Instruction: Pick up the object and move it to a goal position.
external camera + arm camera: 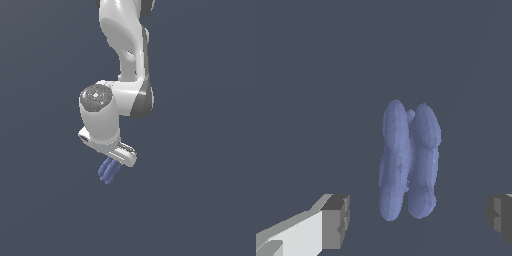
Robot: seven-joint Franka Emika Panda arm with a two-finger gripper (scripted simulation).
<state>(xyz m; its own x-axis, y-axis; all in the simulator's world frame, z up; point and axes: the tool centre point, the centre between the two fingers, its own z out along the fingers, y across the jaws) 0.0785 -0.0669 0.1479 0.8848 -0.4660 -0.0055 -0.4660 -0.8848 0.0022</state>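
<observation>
The object [407,162] is a small matte blue-purple lump of ridged side-by-side lobes. In the wrist view it lies on the dark grey floor between and beyond my two fingertips [336,220], not touched by either. My gripper [418,220] is open, with a wide gap between the jaws. In the exterior view the object [107,171] shows just below the white hand of the arm [107,125], and the fingers themselves are hidden behind the hand.
The flat dark grey floor [200,200] spreads all around the arm and the object. No goal marker shows in either view.
</observation>
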